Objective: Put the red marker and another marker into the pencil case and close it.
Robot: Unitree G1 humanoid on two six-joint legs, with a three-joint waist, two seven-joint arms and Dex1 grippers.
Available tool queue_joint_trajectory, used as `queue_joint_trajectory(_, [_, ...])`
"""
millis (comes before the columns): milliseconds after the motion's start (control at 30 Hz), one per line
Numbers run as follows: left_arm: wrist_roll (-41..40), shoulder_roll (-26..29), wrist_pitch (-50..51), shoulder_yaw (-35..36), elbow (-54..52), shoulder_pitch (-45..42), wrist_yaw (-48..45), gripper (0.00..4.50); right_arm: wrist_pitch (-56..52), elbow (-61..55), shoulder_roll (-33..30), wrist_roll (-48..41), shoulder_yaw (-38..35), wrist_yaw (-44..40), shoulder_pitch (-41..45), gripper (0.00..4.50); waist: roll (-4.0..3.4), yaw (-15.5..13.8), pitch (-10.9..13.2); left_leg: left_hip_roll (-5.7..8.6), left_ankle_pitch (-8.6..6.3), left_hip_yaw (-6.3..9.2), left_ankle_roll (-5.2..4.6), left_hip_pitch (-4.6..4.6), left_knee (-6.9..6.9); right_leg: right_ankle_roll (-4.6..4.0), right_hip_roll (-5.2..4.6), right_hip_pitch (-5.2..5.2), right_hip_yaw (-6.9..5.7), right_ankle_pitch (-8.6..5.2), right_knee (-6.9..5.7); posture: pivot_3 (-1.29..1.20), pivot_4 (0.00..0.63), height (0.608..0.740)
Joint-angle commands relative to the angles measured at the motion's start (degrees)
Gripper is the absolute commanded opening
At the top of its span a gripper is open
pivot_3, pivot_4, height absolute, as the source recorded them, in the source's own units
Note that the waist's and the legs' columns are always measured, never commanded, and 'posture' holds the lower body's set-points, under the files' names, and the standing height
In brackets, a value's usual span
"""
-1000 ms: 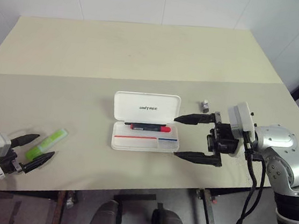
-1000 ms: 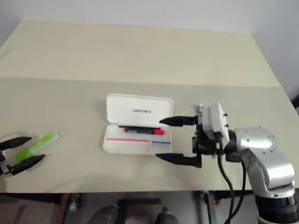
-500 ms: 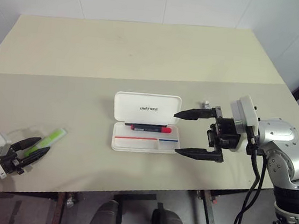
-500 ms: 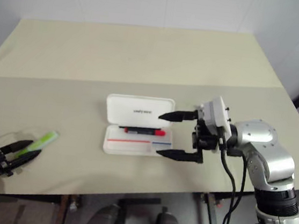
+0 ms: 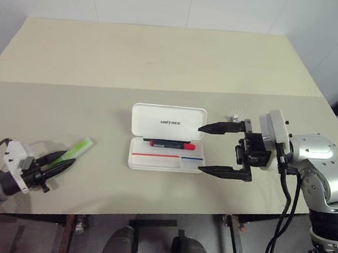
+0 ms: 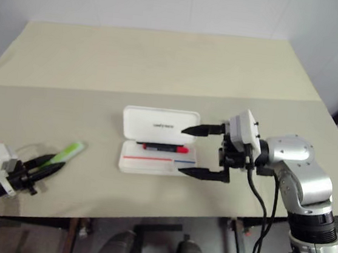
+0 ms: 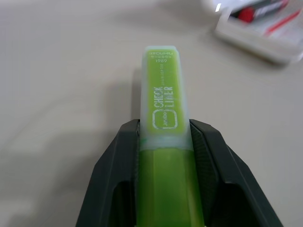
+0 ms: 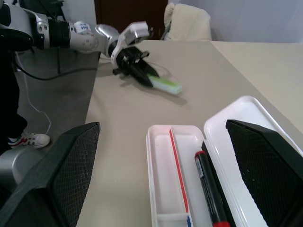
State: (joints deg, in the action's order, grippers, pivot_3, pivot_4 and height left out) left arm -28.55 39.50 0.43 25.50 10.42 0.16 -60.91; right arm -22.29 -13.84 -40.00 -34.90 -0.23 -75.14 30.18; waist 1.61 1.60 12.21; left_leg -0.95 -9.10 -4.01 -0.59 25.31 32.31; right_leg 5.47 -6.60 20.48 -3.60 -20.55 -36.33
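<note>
Now green highlighter [image 7: 163,127] clamped in left hand [image 5: 54,166], tip protruding

We read "UNITREE" in small dark capitals on the raised white lid of the pencil case [image 5: 168,122]. On the pale green highlighter [image 7: 163,118], seen from the left wrist, we make out "CHECK LINER" beside a rounded square logo, and above it small print that looks like "1989", though it is faint.
</note>
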Motion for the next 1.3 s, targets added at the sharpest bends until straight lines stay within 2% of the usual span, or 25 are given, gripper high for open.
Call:
queue_joint_trajectory(33, [-4.0, 2.6, 4.8, -1.2, -7.3, -1.1, -2.6, 1.04, 1.7, 0.2, -0.3, 0.4, -1.7, 1.0, -0.6, 4.5, 0.0, 0.1, 0.0, 0.0, 0.01, -0.03, -0.01, 0.0, 0.04, 0.0, 0.01, 0.01, -0.07, 0.0, -0.06, 0.0, 0.15, 0.74])
queue_joint_trajectory(500, [-7.4, 10.4, 21.2, -14.6, -16.7, -17.4, -13.1, 1.04, 3.3, -3.2, -1.2, 0.7, -5.7, 6.2, -8.0, 4.5, -0.03, -0.1, 0.0, -0.07, 0.0, -0.14, -0.04, -0.01, 0.62, 0.02, 0.07, 0.0, -0.05, 0.04, -0.55, 0.0, 0.15, 0.74])
queue_joint_trajectory(667, [-4.7, 10.7, 22.7, -20.2, -16.6, -22.5, -15.8, 1.04, 3.2, -5.5, -1.1, 0.6, -7.1, 8.5, -10.9, 4.5, -0.04, -0.1, 0.0, -0.07, 0.01, -0.15, -0.04, 0.01, 0.59, 0.0, 0.07, 0.04, 0.09, 0.02, -0.53, 0.0, 0.15, 0.74])
queue_joint_trajectory(867, [-2.0, 9.2, 21.9, -24.9, -15.0, -25.9, -16.3, 1.04, 2.9, -8.2, -1.0, 0.3, -7.7, 11.4, -13.2, 4.5, -0.05, -0.1, 0.0, -0.1, 0.03, -0.29, -0.07, 0.0, 0.66, 0.01, 0.15, 0.06, -0.05, 0.01, -0.6, 0.0, 0.15, 0.74])
queue_joint_trajectory(1300, [7.1, 0.2, 16.5, -32.2, -10.8, -28.8, -11.4, 1.04, 0.9, -13.1, -3.3, -1.8, -10.7, 14.5, -18.3, 4.5, -0.05, -1.6, 0.0, -0.12, -0.02, -0.26, -0.15, 0.02, 0.82, 0.07, 0.14, 0.0, 0.07, 0.05, -0.59, 0.0, 0.15, 0.74])
